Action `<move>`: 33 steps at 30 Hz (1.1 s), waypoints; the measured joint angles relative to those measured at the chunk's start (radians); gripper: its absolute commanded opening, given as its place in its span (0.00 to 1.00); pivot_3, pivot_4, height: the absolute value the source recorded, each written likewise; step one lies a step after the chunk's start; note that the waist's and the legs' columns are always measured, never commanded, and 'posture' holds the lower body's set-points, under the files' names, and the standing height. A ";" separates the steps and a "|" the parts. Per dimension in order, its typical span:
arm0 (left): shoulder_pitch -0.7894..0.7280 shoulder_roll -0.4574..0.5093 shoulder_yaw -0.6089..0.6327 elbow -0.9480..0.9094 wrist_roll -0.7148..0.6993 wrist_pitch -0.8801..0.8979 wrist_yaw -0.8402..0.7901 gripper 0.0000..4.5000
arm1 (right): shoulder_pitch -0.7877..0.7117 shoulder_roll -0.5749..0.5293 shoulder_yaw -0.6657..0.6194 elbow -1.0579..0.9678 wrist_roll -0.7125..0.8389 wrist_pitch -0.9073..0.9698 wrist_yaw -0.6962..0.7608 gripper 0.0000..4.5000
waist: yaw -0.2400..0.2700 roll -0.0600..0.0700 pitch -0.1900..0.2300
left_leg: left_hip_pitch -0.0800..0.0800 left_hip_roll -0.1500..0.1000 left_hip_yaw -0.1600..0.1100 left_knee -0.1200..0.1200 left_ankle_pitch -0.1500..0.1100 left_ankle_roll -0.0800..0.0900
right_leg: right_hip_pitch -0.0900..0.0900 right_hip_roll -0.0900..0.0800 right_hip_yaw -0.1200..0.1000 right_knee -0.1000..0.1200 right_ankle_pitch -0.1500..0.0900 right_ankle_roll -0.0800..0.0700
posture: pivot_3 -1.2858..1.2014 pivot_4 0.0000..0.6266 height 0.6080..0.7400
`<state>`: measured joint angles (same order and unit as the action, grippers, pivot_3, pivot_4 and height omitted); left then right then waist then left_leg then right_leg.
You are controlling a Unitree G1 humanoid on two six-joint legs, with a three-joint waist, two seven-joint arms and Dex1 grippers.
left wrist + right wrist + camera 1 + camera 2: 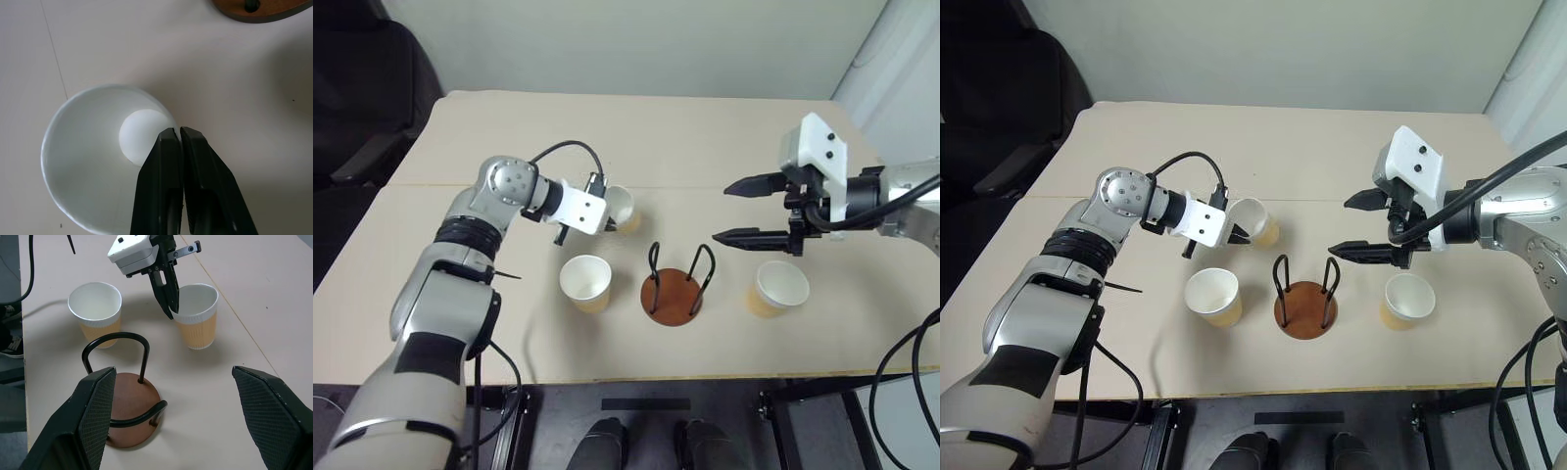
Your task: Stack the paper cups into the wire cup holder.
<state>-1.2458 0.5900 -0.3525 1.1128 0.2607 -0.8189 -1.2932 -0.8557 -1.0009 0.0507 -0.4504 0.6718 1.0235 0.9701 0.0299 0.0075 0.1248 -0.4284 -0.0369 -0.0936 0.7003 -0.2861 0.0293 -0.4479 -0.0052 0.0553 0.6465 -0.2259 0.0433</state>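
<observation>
I saw three tapered tan-yellow paper cups with white insides standing on the beige table (705, 127) around the wire cup holder (674, 294), a reddish-brown disc base with two dark upright wire loops and nothing in it. One cup (586, 282) stood at the holder's nine o'clock, another (778, 288) at its three o'clock, and the far cup (623, 208) at about eleven o'clock.

My left gripper (168, 303) reached in from nine o'clock, angled downward, its black fingers (195, 186) pressed together over the far cup's rim and pinching its wall, so it was clamped on that cup. Only that cup's left edge was hidden behind the white wrist block in the head views.

My right gripper (729, 211) hovered above the table at the holder's two o'clock, pointing toward nine o'clock, its jaws spread wide and holding nothing.
</observation>
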 measured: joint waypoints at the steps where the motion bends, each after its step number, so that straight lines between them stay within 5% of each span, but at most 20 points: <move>1: 0.000 0.000 0.001 0.000 -0.005 0.001 -0.012 0.01 | 0.000 0.000 0.000 0.000 0.000 0.000 0.000 0.86 | 0.000 0.000 0.000 | 0.000 0.000 0.000 0.000 0.000 0.000 | 0.000 0.000 0.000 0.000 0.000 0.000 | 0.52 0.24 1.00; 9: -0.005 0.008 0.032 -0.001 -0.064 0.057 -0.104 0.01 | 0.000 -0.001 0.000 0.001 0.000 -0.002 0.001 0.86 | 0.000 0.000 0.000 | 0.000 0.000 0.000 0.000 0.000 0.000 | 0.000 0.000 0.000 0.000 0.000 0.000 | 0.52 0.24 1.00; 18: -0.050 0.026 0.096 -0.090 -0.206 0.336 -0.278 0.01 | -0.001 -0.027 -0.001 0.011 -0.004 -0.044 0.037 0.86 | 0.000 0.000 0.000 | -0.002 0.000 0.000 0.000 0.000 0.000 | -0.002 0.000 0.000 0.000 0.000 0.000 | 0.52 0.24 1.00; 26: -0.033 0.252 -0.159 -0.440 -0.515 0.701 -0.288 0.01 | -0.005 -0.051 -0.002 0.017 -0.005 -0.058 0.076 0.86 | -0.002 0.000 0.000 | -0.004 0.000 0.000 0.000 0.000 0.000 | -0.003 0.000 0.000 0.000 0.000 0.000 | 0.52 0.24 1.00; 33: -0.079 0.297 -0.248 -0.535 -0.673 0.828 -0.289 0.01 | -0.009 -0.096 -0.003 0.032 -0.010 -0.084 0.122 0.86 | 0.005 0.000 0.000 | -0.004 -0.001 0.000 0.003 0.000 0.000 | -0.002 -0.001 0.000 0.000 0.001 0.001 | 0.52 0.24 1.00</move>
<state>-1.3251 0.8865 -0.6001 0.5780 -0.4123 0.0094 -1.5819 -0.8650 -1.0972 0.0481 -0.4189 0.6621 0.9395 1.0922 0.0353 0.0076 0.1248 -0.4321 -0.0376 -0.0938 0.7030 -0.2860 0.0294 -0.4497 -0.0062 0.0552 0.6461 -0.2250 0.0448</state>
